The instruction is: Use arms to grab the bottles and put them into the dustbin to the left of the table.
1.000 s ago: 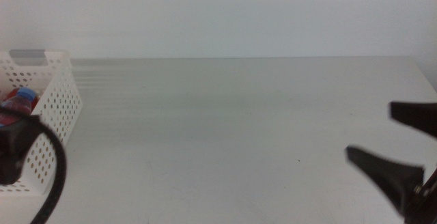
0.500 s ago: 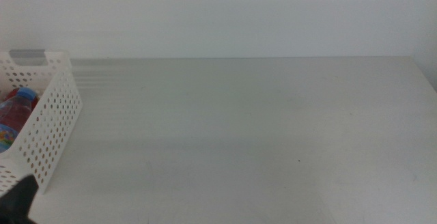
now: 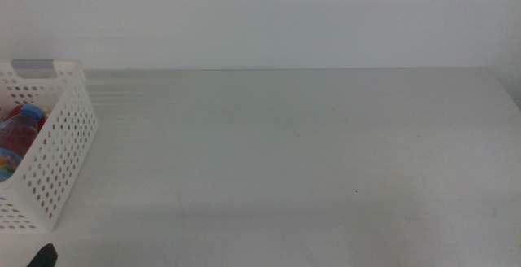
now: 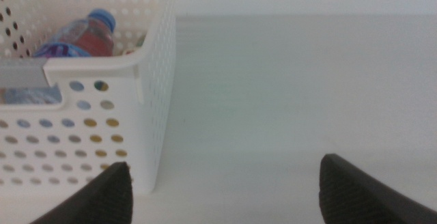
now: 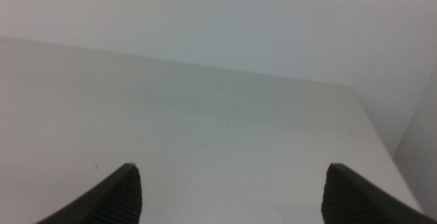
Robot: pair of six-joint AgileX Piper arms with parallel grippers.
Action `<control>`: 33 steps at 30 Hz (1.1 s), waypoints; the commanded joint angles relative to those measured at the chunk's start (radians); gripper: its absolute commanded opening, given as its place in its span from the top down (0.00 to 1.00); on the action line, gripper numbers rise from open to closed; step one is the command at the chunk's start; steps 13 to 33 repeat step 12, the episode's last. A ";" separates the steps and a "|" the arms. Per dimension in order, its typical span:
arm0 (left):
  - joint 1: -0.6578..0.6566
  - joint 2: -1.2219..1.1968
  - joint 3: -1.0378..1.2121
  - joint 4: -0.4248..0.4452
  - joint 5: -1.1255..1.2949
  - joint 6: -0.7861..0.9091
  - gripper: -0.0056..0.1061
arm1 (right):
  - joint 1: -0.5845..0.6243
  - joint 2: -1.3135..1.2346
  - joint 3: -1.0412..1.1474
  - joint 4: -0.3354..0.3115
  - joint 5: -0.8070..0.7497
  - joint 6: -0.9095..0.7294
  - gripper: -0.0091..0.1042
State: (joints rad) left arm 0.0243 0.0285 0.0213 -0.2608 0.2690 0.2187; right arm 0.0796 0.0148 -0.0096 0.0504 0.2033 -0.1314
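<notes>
White perforated dustbin [image 3: 61, 141] at the worktop's [image 3: 309, 153] left edge, blue-capped bottle [image 3: 20, 133] lying inside it, left gripper [image 4: 225, 186] just beside the dustbin, jaws spread and empty, right gripper [image 5: 232, 193] over bare worktop, jaws spread.

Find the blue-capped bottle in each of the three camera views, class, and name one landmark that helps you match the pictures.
Middle view: the blue-capped bottle lies inside the white dustbin at the far left edge.
Left wrist view: the bottle shows over the dustbin's rim, beyond the open left gripper.
Right wrist view: not in it; only bare table ahead of the open right gripper.
Shared landmark: the perforated dustbin, in the middle and left wrist views.
</notes>
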 commanded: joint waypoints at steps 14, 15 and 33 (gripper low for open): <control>-0.001 -0.057 0.014 -0.017 -0.095 -0.006 0.14 | -0.007 -0.052 0.030 -0.004 -0.048 -0.010 0.28; -0.001 -0.057 0.014 -0.017 -0.095 -0.006 0.14 | -0.007 -0.052 0.030 -0.004 -0.048 -0.010 0.28; -0.001 -0.057 0.014 -0.017 -0.095 -0.006 0.14 | -0.007 -0.052 0.030 -0.004 -0.048 -0.010 0.28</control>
